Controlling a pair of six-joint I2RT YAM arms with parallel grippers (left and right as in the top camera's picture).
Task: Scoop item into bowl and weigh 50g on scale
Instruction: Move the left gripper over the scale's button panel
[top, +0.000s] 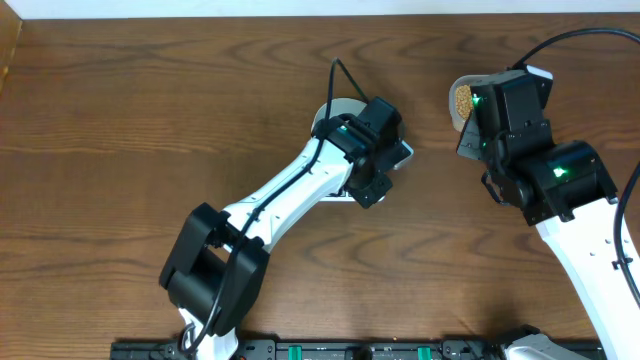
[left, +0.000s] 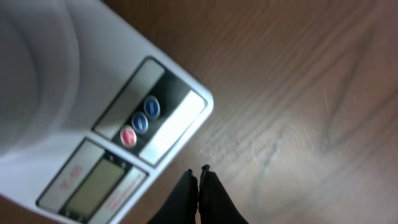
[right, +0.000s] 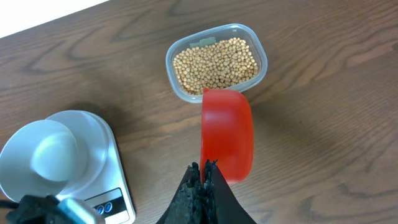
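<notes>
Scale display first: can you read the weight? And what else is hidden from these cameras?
Display, left wrist view: too blurred, no digits readable.
Scale and bowl, overhead: mostly under the left arm.
Tub, overhead: largely behind the right arm.
Red scoop, right wrist view: its handle is covered by the right gripper shut on it.

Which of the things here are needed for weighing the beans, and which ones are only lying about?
For the job:
- beans
- clear tub holding them
- red scoop, held by the right gripper
- bowl
- scale under the bowl

Only lying about:
- nothing loose that I can see; only the wooden table itself
</notes>
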